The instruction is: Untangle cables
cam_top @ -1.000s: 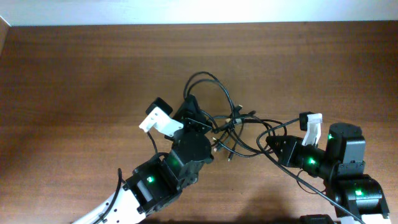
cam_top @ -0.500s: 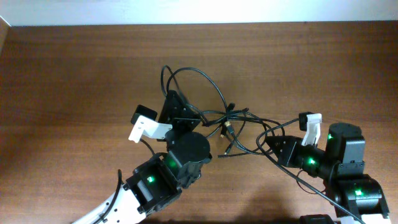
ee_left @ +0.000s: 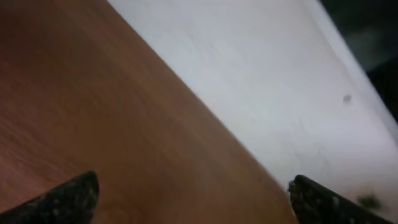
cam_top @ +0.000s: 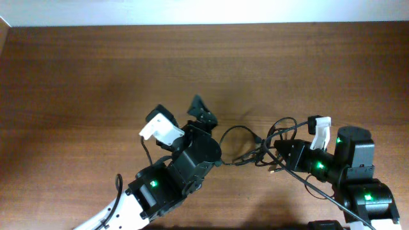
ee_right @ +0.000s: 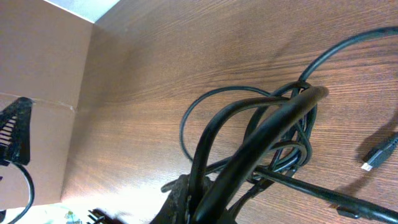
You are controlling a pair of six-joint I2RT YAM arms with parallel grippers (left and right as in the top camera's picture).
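Wooden table [cam_top: 77, 76], tangled cables [cam_top: 261, 152], white wall [cam_top: 192, 9]

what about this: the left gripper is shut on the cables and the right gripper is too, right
Not quite. The left gripper is open and empty: the left wrist view shows its fingertips wide apart with only table between them. The right gripper is indeed shut on the cables.

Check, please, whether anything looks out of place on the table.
Yes: the cables are bunched in one knotted clump at the right gripper, which seems to grip them. The left gripper is open and empty, apart from them.
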